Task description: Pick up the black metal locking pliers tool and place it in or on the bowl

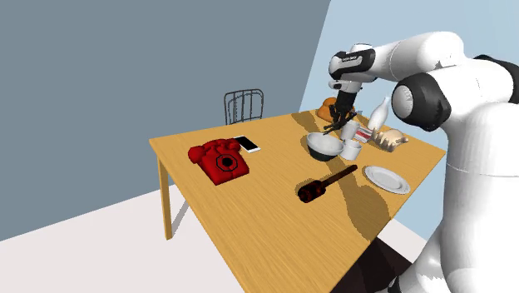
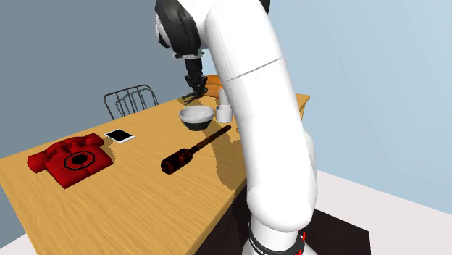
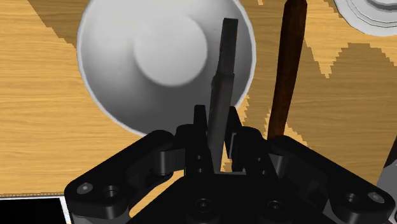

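The gripper is clamped on the locking pliers. Its two black fingers press against the tool's dark grey body from either side, and the tool sticks straight out past the fingertips. Hand and pliers hang over the bowl, which stands upright on the wooden table with its pale inside open. In the wrist view the free end of the pliers lies across the bowl's opening, towards the rim on one side. Whether the tool touches the bowl cannot be told.

Just beside the bowl, nearer the stand, a dark long-handled object lies flat on the table; its thin handle points towards the bowl and its thick black-and-red end points away. A white mug stands close by the bowl at the shoulder view's right, and a white plate lies a little nearer than the mug.

Well apart from these, at the shoulder view's left, sit a red telephone and — just beyond it — a smartphone lying flat. A wire-backed chair stands at the table's far edge.
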Controlling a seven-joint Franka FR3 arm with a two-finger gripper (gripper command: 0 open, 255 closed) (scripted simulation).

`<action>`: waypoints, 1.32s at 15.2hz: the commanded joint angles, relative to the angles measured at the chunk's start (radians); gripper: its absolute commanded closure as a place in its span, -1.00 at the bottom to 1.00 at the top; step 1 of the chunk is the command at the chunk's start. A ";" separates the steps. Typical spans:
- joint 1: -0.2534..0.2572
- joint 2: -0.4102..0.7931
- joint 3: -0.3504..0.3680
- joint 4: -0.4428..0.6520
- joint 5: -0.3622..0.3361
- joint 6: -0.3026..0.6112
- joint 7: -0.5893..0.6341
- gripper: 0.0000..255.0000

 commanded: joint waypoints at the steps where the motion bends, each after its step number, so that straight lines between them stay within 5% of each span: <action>1: -0.090 0.101 0.034 0.145 0.064 -0.062 -0.028 1.00; 3: -0.165 0.177 0.062 0.267 0.103 -0.110 -0.039 1.00; 20: -0.139 0.214 0.086 0.104 0.136 0.072 -0.062 1.00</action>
